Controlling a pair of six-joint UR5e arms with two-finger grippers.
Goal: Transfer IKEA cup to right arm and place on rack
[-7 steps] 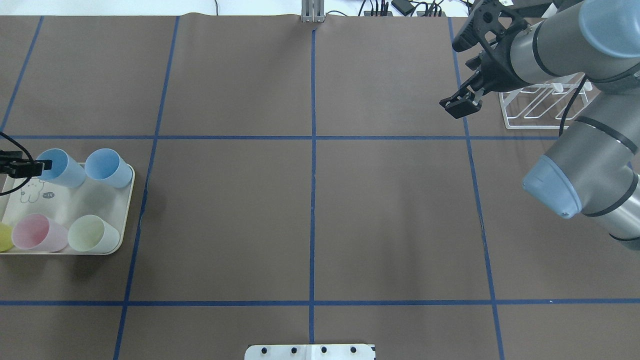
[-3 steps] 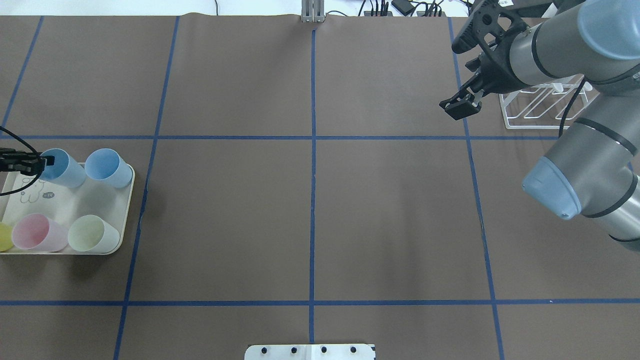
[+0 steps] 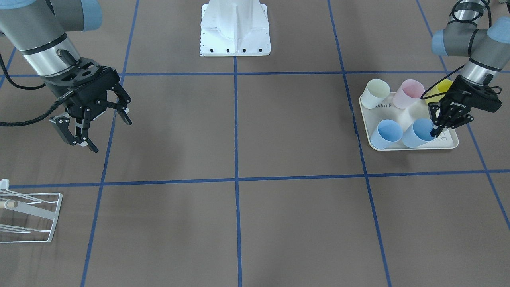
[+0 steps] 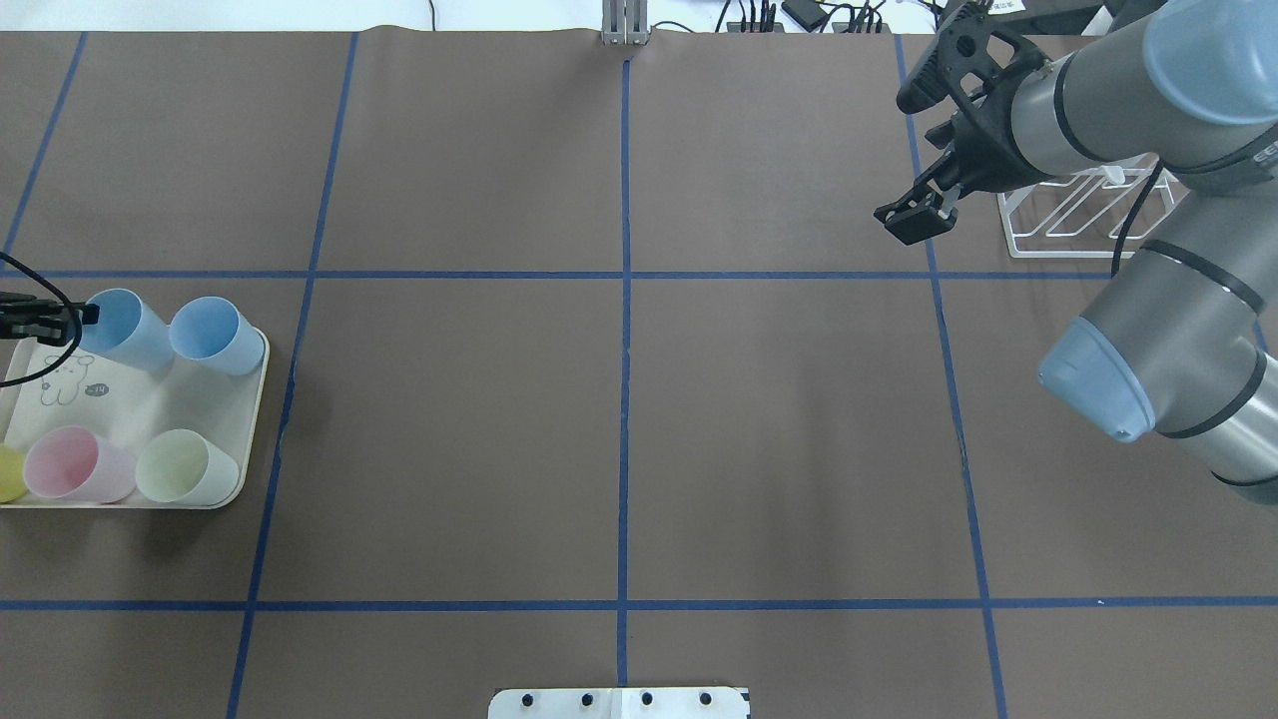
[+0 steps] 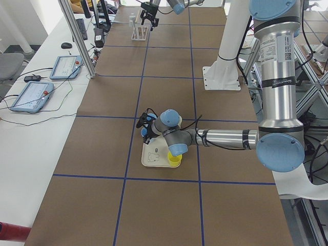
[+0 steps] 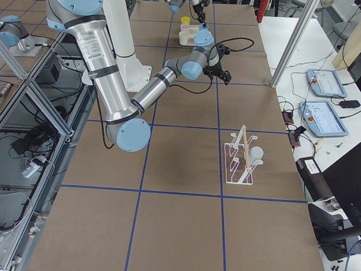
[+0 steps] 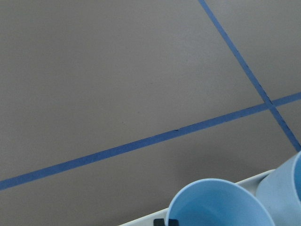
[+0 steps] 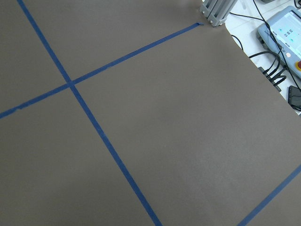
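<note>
blue ikea cup [image 3: 416, 134] leans at the cream tray's [image 3: 414, 148] lower edge, right side of the front view, its rim pinched by the left gripper [image 3: 434, 129]. the right gripper [image 3: 109, 135] hangs wide open at upper left above the counter [image 3: 279, 131]; the white wire rack [image 3: 51, 217] stands at lower left.

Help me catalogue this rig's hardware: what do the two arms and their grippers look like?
Both the left arm and right arm are silver-grey tubes with pale blue joint caps. The left gripper and right gripper are black, two-fingered, with openwork linkages; the left's body carries white lettering. A black cable runs along each wrist.
</note>
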